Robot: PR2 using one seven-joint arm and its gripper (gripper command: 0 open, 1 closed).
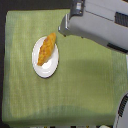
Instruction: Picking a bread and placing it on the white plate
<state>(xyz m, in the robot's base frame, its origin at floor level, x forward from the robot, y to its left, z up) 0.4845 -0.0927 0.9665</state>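
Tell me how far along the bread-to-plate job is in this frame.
Done: the bread lies on the white plate, which sits on the green cloth. In hand: nothing visible; the arm is up at the exterior view's right, apart from the plate, its gripper not clearly visible. Left: apparently nothing but retreating.

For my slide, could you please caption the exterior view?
Golden-orange croissant-like bread roll lying on the oval white plate atop a green cloth, grey robot arm above.

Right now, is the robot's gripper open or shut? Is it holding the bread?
Gripper: cannot tell if open or shut. It holds nothing; the bread lies on the white plate.
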